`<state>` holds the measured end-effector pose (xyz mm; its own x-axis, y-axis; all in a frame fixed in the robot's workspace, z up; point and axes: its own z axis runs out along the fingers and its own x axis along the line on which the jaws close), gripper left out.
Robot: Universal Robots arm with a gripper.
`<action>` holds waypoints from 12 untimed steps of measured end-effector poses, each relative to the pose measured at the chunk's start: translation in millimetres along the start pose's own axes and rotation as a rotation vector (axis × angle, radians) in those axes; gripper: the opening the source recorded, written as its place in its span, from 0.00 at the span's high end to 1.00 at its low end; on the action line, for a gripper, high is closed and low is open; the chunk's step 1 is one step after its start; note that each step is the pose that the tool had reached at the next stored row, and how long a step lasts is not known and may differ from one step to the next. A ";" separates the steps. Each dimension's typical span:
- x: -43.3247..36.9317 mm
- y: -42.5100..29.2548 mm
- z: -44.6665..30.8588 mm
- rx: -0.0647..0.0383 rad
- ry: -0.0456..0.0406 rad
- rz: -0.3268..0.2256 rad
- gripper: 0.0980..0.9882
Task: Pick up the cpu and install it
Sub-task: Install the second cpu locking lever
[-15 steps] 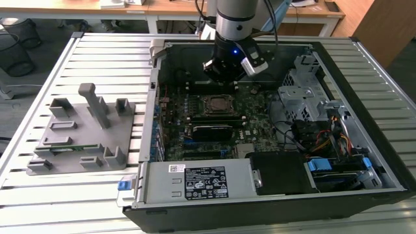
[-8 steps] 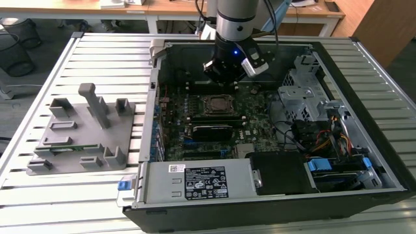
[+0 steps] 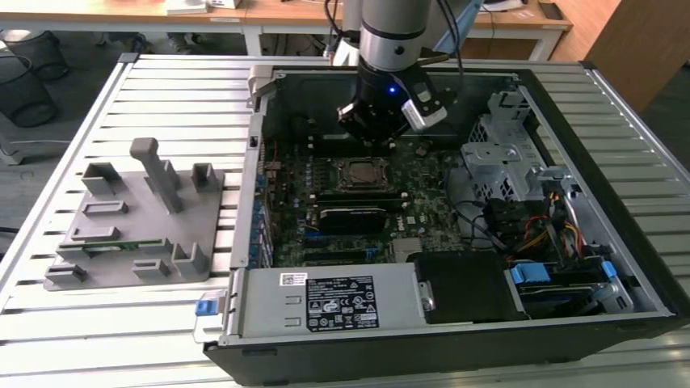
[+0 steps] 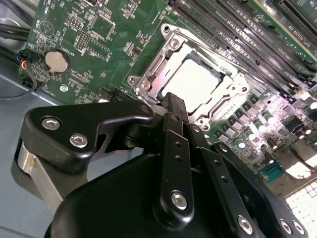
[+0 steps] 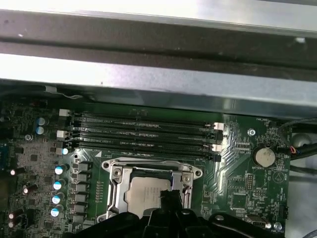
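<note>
— Looking for the cpu [image 4: 197, 83]? You'll find it seated flat in the motherboard socket [image 5: 151, 191].
— And your gripper [image 4: 173, 111]?
— Fingers pinched together, holding nothing, poised just above the chip's near edge.

The arm [image 3: 390, 32] is a round silver tube with black cables beside it; a small blue light glows lower down; the end effector [image 4: 173, 111] is black (with shiny round screws).
</note>
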<state>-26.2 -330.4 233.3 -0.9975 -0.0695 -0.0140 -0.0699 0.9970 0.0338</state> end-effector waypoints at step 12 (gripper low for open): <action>0.0 -11.0 -0.4 0.000 0.0000 0.000 0.99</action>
<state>-25.5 -341.4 233.3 -0.9975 -0.0695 -0.0140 -0.0700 0.9970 0.0338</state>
